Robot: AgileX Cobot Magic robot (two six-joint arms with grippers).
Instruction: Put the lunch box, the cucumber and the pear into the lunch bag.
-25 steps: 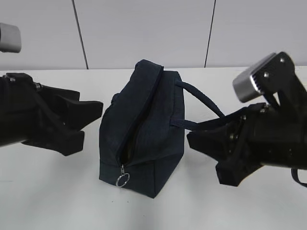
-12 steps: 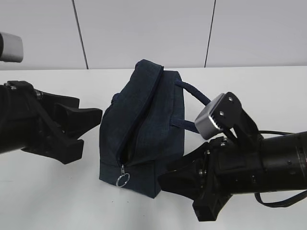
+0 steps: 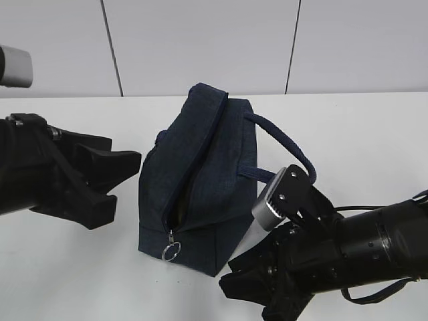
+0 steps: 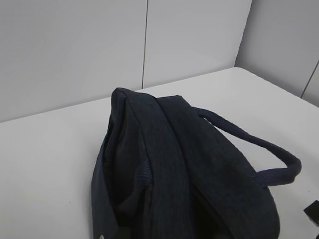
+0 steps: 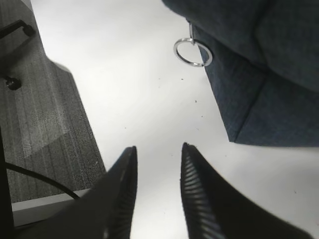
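A dark navy lunch bag [image 3: 197, 180] stands on a white tabletop [image 3: 67, 267] between two black robot arms, its zipper undone along the top and showing a narrow dark slit near the end that faces the viewer. A silver ring pull [image 3: 171, 251] hangs at the bottom of that zipper, just ahead and to the left of the right claw [image 3: 251, 294], which sits low over the tabletop beside the bag's near corner. Seen from the right wrist, this claw [image 5: 157, 164] has its two ribbed fingers [image 5: 197, 194] spread with a gap between them and nothing held, the ring [image 5: 192, 52] lying beyond their tips and apart from them. The left claw [image 3: 114, 180] hovers just off the bag's other side, its prongs apart and not touching the fabric. The bag's padded loop handle [image 3: 284, 150] arches out above the right arm. From the left wrist, the bag [image 4: 169, 169] fills the lower frame, handle [image 4: 259, 149] out to the right.
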